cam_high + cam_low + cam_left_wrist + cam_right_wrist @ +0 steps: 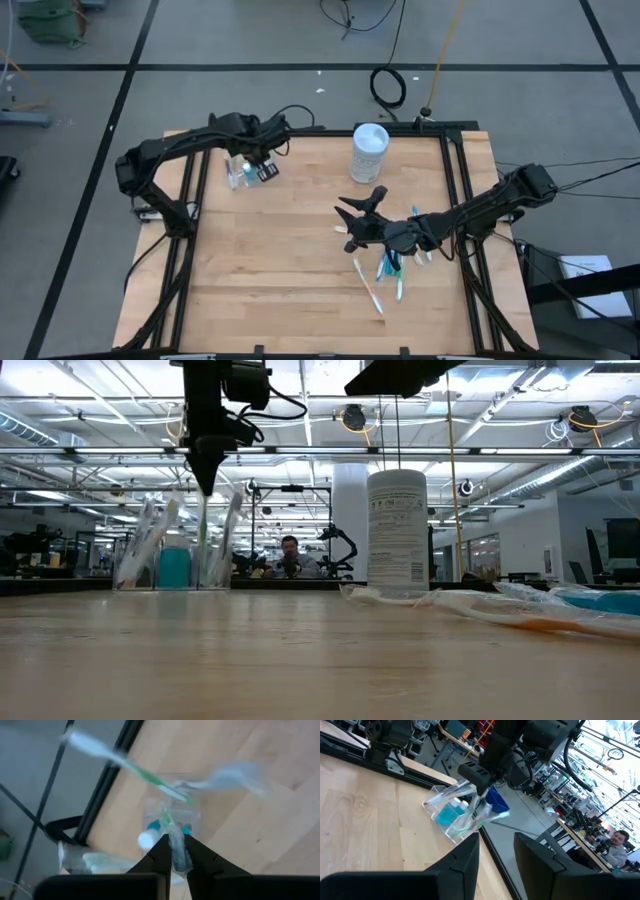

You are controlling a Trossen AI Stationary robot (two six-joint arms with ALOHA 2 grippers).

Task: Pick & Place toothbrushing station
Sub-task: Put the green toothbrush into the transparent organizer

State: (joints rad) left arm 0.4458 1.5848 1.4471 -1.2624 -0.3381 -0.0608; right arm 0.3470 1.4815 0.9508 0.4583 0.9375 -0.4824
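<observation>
High view: we see the clear plastic cup [237,172] standing at the far left part of the wooden table [280,270], directly beneath the left gripper [262,166]. In the low view the cup [172,550] is a transparent, thin-walled vessel holding several slim pale toothbrushes [145,540] that lean outward, plus two small teal bottles [174,567] in its middle. We note that the left gripper's fingers [159,855] are pressed nearly together, letting go of one thin toothbrush with a green accent [169,825] above the cup's mouth.

We find the remaining toothbrushes [385,270] loose on the table near the right side, lying flat and overlapping, pale shafts with green and blue accents. The right gripper [352,222] hovers just beside this pile; its dark, flat fingers [462,857] are spread apart and hold nothing.

We also record a white cylindrical container [369,152], smooth with a printed label, upright at the far edge. The table is pale wood with visible grain, framed by black rails.
</observation>
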